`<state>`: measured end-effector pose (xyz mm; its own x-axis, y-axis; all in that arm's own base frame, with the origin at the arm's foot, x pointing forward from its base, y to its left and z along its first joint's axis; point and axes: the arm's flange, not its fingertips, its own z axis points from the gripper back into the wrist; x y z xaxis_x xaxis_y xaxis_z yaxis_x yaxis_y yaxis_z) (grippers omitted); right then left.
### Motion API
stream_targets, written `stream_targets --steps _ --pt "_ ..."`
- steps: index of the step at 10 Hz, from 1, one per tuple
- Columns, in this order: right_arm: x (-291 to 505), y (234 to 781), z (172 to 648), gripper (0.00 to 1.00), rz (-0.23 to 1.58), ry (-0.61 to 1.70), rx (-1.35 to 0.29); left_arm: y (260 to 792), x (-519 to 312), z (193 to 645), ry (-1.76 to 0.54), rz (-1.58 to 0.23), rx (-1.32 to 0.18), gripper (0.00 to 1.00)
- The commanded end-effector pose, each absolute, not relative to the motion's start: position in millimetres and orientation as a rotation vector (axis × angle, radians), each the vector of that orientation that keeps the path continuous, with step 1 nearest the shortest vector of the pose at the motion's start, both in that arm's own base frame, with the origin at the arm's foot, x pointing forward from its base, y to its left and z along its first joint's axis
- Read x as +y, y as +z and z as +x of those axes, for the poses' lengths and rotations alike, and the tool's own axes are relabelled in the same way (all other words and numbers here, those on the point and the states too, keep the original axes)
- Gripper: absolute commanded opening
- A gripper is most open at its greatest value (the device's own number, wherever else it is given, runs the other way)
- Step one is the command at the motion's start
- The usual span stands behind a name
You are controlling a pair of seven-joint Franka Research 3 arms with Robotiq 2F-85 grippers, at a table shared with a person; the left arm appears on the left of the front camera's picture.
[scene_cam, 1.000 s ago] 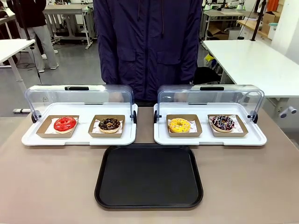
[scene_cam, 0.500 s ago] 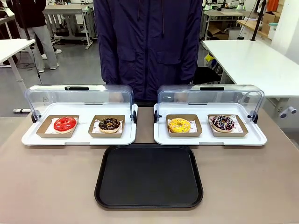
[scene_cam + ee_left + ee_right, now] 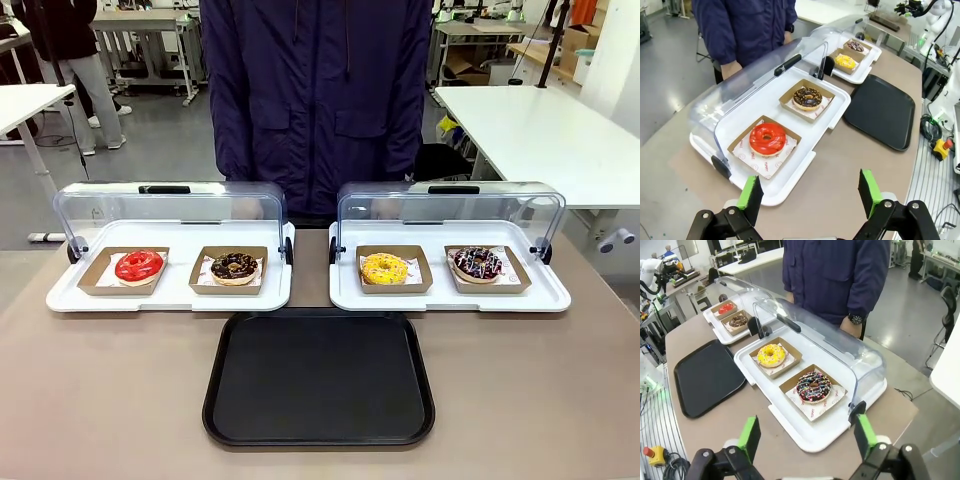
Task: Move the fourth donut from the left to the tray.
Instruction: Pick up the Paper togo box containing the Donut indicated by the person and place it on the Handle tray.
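The fourth donut [image 3: 477, 263], dark chocolate with white and pink streaks, lies in a brown cardboard holder at the right end of the right white tray [image 3: 449, 297]; the right wrist view has this donut [image 3: 813, 386] just ahead. The black tray [image 3: 319, 378] lies in the middle near the front edge, and it appears again as the black tray [image 3: 707, 376] and the black tray [image 3: 881, 110]. My right gripper [image 3: 807, 436] is open above the table edge, short of the donut. My left gripper [image 3: 810, 193] is open before the left white tray, nothing held.
A yellow donut [image 3: 384, 268] shares the right white tray. The left white tray [image 3: 170, 295] carries a red donut [image 3: 138, 265] and a chocolate crumb donut [image 3: 234, 266]. Clear lids [image 3: 449, 210] stand raised behind both. A person in a dark jacket [image 3: 318, 100] stands at the far side.
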<state>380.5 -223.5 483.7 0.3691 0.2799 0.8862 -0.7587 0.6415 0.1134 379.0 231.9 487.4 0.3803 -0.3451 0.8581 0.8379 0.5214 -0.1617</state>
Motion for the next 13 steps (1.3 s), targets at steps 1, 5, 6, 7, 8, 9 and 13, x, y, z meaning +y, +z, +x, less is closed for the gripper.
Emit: stream_targets --steps 1,5,6,7,8,9,13 --pt "-224.2 486.4 382.2 1.0 0.562 0.736 -1.011 487.8 231.9 379.6 -0.835 -0.666 -0.88 1.0" --pt "-224.2 486.4 382.2 1.0 0.562 0.736 -1.011 487.8 231.9 379.6 -0.835 -0.666 -0.88 1.0" --pt "-224.2 486.4 382.2 1.0 0.562 0.736 -1.011 487.8 231.9 379.6 -0.835 -0.666 -0.88 1.0" --pt "-224.2 486.4 382.2 1.0 0.562 0.736 -1.011 487.8 231.9 379.6 -0.835 -0.666 -0.88 1.0" --pt "-224.2 486.4 382.2 1.0 0.562 0.736 -1.011 487.8 231.9 379.6 -0.835 -0.666 -0.88 1.0" --pt "-224.2 486.4 382.2 1.0 0.562 0.736 -1.011 487.8 231.9 379.6 -0.835 -0.666 -0.88 1.0" --pt "-224.2 486.4 382.2 1.0 0.562 0.736 -1.011 487.8 231.9 379.6 -0.835 -0.666 -0.88 1.0"
